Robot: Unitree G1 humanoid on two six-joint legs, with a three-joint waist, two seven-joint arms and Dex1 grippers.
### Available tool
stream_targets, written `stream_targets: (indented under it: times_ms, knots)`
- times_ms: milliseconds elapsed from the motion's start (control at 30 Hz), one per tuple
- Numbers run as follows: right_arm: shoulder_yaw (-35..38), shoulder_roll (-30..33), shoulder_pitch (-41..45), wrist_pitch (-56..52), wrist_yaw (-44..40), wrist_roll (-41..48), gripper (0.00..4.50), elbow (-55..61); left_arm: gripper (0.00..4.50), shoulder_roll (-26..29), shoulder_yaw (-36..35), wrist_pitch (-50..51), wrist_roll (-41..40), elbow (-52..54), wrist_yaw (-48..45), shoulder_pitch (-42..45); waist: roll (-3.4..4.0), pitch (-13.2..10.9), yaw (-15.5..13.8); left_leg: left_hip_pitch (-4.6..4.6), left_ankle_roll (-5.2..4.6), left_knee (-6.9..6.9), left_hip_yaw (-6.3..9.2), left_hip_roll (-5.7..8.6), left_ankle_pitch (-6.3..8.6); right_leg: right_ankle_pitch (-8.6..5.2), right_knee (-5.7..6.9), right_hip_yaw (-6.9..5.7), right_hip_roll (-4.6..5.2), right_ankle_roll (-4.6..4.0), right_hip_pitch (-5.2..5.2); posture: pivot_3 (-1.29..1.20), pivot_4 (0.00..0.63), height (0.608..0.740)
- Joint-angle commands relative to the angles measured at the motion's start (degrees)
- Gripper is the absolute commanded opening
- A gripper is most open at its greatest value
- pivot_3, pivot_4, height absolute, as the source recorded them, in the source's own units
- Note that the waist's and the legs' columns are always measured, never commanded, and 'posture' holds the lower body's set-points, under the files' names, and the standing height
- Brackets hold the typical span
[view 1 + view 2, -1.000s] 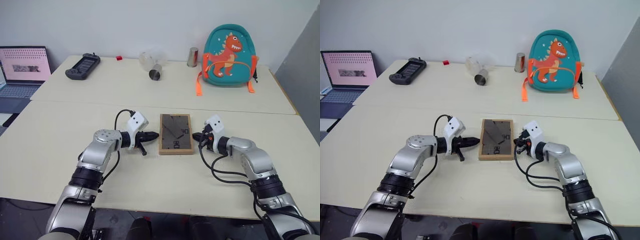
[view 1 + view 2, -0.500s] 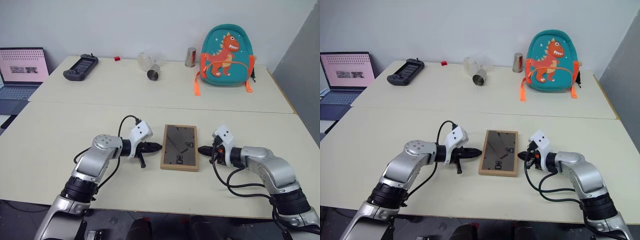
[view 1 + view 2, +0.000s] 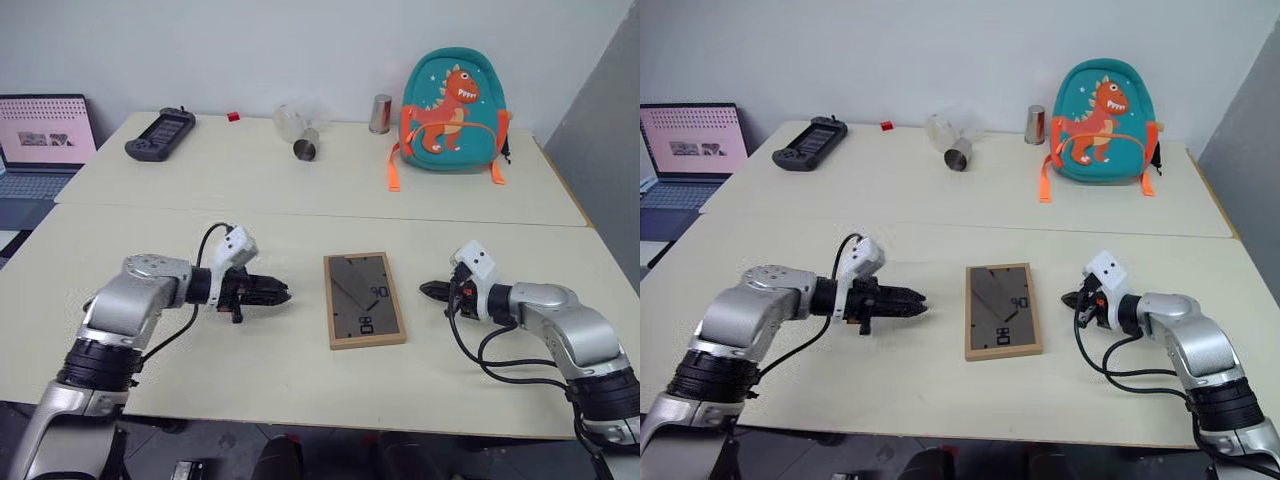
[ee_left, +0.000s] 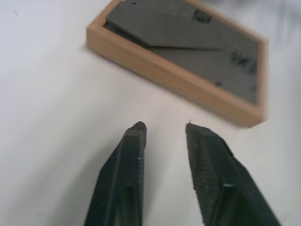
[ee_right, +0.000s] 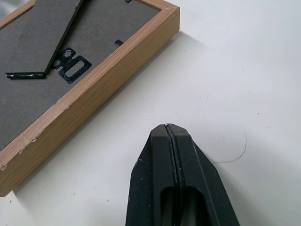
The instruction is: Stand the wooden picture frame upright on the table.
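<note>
The wooden picture frame (image 3: 364, 300) lies flat on the table (image 3: 300, 370), dark grey back and folded stand facing up. My left gripper (image 3: 285, 295) hovers a short way off the frame's left side, pointing at it, not touching. In the left wrist view its fingers (image 4: 134, 141) stand apart with nothing between them, and the frame (image 4: 188, 52) lies just beyond. My right gripper (image 3: 425, 290) is off the frame's right side, clear of it. Its fingers (image 5: 168, 136) are pressed together, with the frame's wooden edge (image 5: 94, 101) ahead.
At the back of the table stand a teal dinosaur backpack (image 3: 445, 100), a metal can (image 3: 382, 114), a tipped metal cup (image 3: 308, 150) beside a clear glass (image 3: 288, 120), and a black game controller (image 3: 160, 133). A laptop (image 3: 40, 140) sits far left. A seam (image 3: 300, 212) crosses the tabletop.
Both grippers have drawn back from the frame's sides, the left to the left and the right to the right. The left fingers have parted. The frame now lies slightly turned.
</note>
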State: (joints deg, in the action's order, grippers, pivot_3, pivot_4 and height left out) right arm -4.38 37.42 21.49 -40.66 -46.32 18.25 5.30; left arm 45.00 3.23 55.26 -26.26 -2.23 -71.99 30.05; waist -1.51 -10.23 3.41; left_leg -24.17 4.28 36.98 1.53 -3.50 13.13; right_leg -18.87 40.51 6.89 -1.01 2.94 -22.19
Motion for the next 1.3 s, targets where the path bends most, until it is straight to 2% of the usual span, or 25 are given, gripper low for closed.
stream_targets:
  times_ms: [33, 200, 333, 400, 633, 833, 1033, 1267, 1300]
  knots:
    - [1.3, 0.3, -0.8, 2.0, -0.6, 0.1, 0.00, 0.4, 2.63, 0.3, -3.8, 20.3, -9.5, 3.5, 2.4, -0.1, -0.02, 0.0, 0.0, 0.00, 0.00, 0.00, 0.01, 0.00, 0.00, 0.00, 0.00, -0.01, 0.00, 0.01, 0.00, 0.00, 0.150, 0.740]
    - [1.2, -0.4, -1.4, 2.0, 0.5, 0.2, 0.00, 0.9, 3.52, -5.5, -10.6, 33.9, -12.7, -1.4, 10.1, 2.7, -0.04, 0.0, 0.0, 0.02, 0.00, 0.03, 0.05, 0.00, 0.00, 0.00, 0.05, -0.03, 0.00, 0.01, 0.01, 0.00, 0.150, 0.740]
    - [0.4, -1.3, -2.3, 1.8, 0.9, 0.1, 0.00, 2.0, 4.30, -8.8, -13.1, 36.8, -12.8, -4.1, 14.8, 3.1, -0.06, 0.0, 0.0, 0.06, 0.00, 0.04, 0.10, 0.00, -0.01, 0.00, 0.13, -0.06, -0.02, 0.00, 0.03, 0.00, 0.150, 0.740]
    - [-0.4, -1.9, -2.9, 1.9, 1.1, -0.1, 0.00, 2.5, 4.47, -10.4, -13.5, 37.1, -12.9, -5.5, 16.6, 3.2, -0.06, 0.0, 0.0, 0.07, 0.00, 0.02, 0.08, 0.00, -0.01, 0.00, 0.12, -0.03, -0.02, 0.00, 0.02, 0.00, 0.150, 0.740]
    - [-2.7, -4.2, -2.5, 1.7, 1.8, -0.8, 0.00, 3.3, 4.47, -14.5, -11.1, 37.2, -12.9, -11.3, 21.5, 5.1, -0.06, 0.0, -0.1, 0.15, 0.01, 0.04, 0.07, 0.00, -0.02, 0.00, 0.22, -0.02, -0.01, 0.00, 0.05, 0.00, 0.150, 0.740]
    - [-6.2, -10.0, 0.0, 0.0, 4.2, -1.2, 0.00, 4.9, 4.47, -18.2, -9.5, 35.3, -12.9, -11.5, 23.2, 5.5, -0.04, 0.0, -0.1, 0.34, 0.02, 0.03, 0.07, 0.02, -0.02, 0.00, 0.21, -0.01, 0.00, 0.00, 0.24, 0.00, 0.150, 0.740]
    - [-8.2, -13.7, 0.4, -2.2, 6.0, -0.9, 0.00, 6.9, 4.47, -18.9, -8.4, 34.4, -14.1, -10.6, 22.8, 5.5, -0.04, 0.0, -0.7, 0.31, 0.03, 0.03, 0.09, 0.08, -0.02, 0.00, 0.12, -0.02, 0.08, 0.00, 0.29, 0.00, 0.150, 0.740]
    - [-8.4, -14.0, 0.6, -2.4, 6.6, -1.5, 0.00, 6.6, 4.47, -18.8, -9.4, 33.9, -15.6, -10.1, 22.6, 5.5, -0.04, 0.0, -0.8, 0.31, 0.03, 0.02, 0.10, 0.08, -0.02, 0.00, 0.01, -0.05, 0.07, 0.00, 0.33, 0.00, 0.150, 0.740]
    - [-8.1, -13.8, 0.5, -2.4, 6.6, -1.5, 0.00, 6.4, 4.11, -18.4, -9.8, 33.9, -15.9, -9.9, 22.3, 5.5, -0.04, 0.0, -0.8, 0.30, 0.03, 0.01, 0.10, 0.07, -0.02, 0.00, 0.00, -0.05, 0.07, 0.00, 0.33, 0.00, 0.150, 0.740]
